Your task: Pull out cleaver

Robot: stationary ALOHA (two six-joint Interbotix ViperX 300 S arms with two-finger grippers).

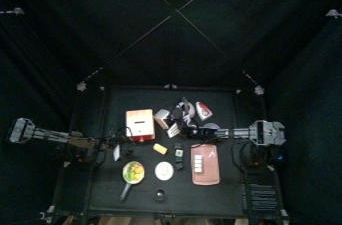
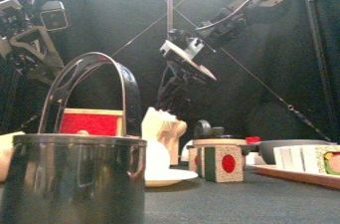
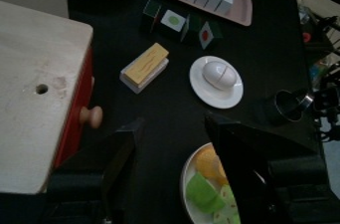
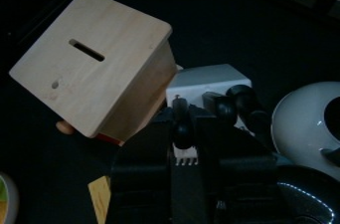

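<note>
The white knife block (image 4: pixel 210 82) stands beside a wooden box with a slot (image 4: pixel 93 64). Several black handles (image 4: pixel 240 104) stick out of the block; I cannot tell which one is the cleaver's. My right gripper (image 4: pixel 178 109) has its jaws a little apart, its tip at the block's near edge. In the front view it (image 2: pixel 182 74) hangs above the block (image 2: pixel 162 128). I cannot tell whether it holds anything. My left gripper (image 3: pixel 180 153) is open and empty, high over the table's left side (image 1: pixel 118 152).
A plate with a white ball (image 3: pixel 217 79), a yellow block (image 3: pixel 146 66) and a food bowl (image 3: pixel 206 188) lie by the left gripper. A pink tray (image 1: pixel 203 164) is at the front right. A metal pot (image 2: pixel 80 173) stands at the front edge.
</note>
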